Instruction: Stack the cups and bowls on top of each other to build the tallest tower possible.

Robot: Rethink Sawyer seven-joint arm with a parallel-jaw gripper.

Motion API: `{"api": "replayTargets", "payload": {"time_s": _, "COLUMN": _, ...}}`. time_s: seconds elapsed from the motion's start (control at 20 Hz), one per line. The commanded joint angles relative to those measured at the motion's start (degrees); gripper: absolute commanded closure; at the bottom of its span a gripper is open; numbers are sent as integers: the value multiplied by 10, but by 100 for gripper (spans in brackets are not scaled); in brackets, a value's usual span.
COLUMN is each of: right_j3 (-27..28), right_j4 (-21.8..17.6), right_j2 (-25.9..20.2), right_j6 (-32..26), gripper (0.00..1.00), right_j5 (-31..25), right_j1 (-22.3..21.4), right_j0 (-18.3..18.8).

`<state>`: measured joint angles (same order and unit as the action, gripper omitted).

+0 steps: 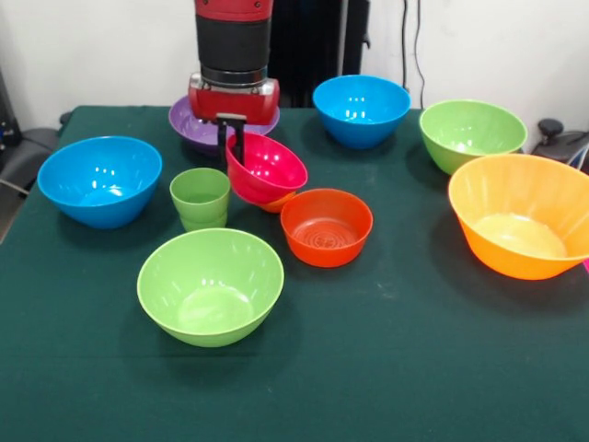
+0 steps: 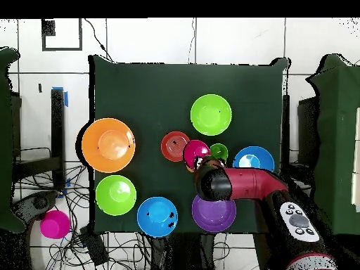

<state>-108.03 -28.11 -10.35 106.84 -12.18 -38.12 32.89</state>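
My gripper (image 1: 232, 140) is shut on the left rim of the small magenta bowl (image 1: 269, 168), which hangs tilted. Under that bowl a bit of an orange cup (image 1: 277, 203) shows; the rest is hidden. The light green cup (image 1: 200, 196) stands upright just left of it. The small orange-red bowl (image 1: 327, 226) sits to the right. In the overhead view the arm (image 2: 242, 184) covers the gripper, and the magenta bowl (image 2: 196, 152) lies between the orange-red bowl (image 2: 175, 146) and the green cup (image 2: 219, 151).
A purple bowl (image 1: 189, 125) sits behind the gripper. Blue bowls stand at the left (image 1: 99, 180) and the back (image 1: 362, 110). Green bowls stand at the front (image 1: 210, 286) and right (image 1: 471, 134). A large orange bowl (image 1: 525, 215) is at the right edge.
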Motion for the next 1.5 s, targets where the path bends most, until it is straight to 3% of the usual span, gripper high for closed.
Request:
{"api": "replayTargets", "payload": {"time_s": 0.05, "right_j3": -108, "right_j4": -32, "right_j2": 32, "right_j6": 92, "gripper": 100, "right_j5": 72, "right_j1": 55, "right_j0": -53}}
{"api": "replayTargets", "payload": {"time_s": 0.4, "right_j3": -156, "right_j4": 13, "right_j2": 16, "right_j6": 102, "gripper": 100, "right_j5": 72, "right_j1": 78, "right_j0": -31}}
{"api": "replayTargets", "payload": {"time_s": 0.75, "right_j3": -188, "right_j4": 19, "right_j2": 37, "right_j6": 96, "gripper": 100, "right_j5": 81, "right_j1": 68, "right_j0": -30}}
{"api": "replayTargets", "payload": {"time_s": 1.5, "right_j3": -168, "right_j4": 12, "right_j2": 39, "right_j6": 64, "gripper": 100, "right_j5": 71, "right_j1": 67, "right_j0": -29}}
